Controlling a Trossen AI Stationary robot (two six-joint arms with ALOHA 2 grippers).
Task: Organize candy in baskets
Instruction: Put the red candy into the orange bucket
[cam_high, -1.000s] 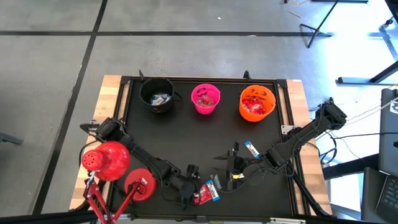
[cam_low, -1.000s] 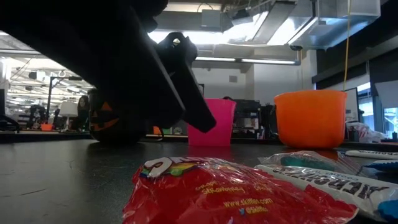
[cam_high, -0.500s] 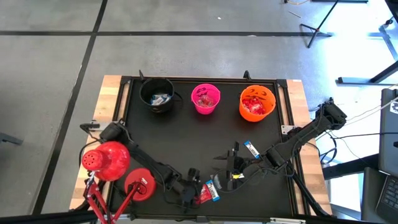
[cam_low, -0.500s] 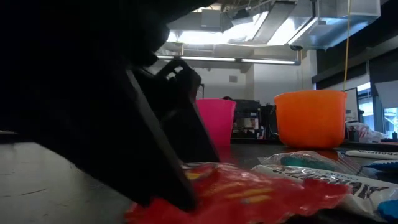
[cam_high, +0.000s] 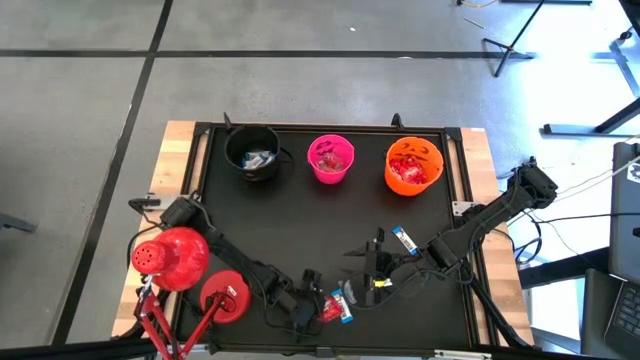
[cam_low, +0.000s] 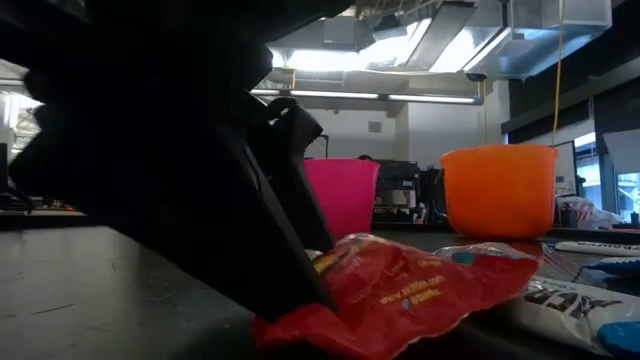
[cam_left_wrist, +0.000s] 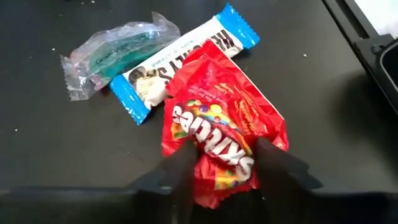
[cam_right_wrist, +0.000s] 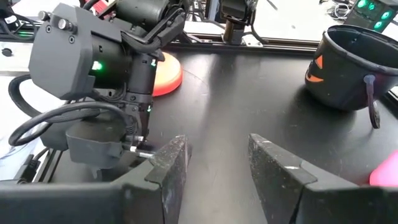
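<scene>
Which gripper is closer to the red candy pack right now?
Left. The left gripper has its fingers on either side of the red candy pack at the table's near edge. The right gripper is apart from it, empty, toward the right.

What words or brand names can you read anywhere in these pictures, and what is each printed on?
"Skittles": on the red candy packet between the left gripper's fingers.
White lettering on the blue-and-white bar: partly covered, not fully readable.
Clear wrapper: no readable text.
Small yellow print on the red packet, low view: too small.
</scene>
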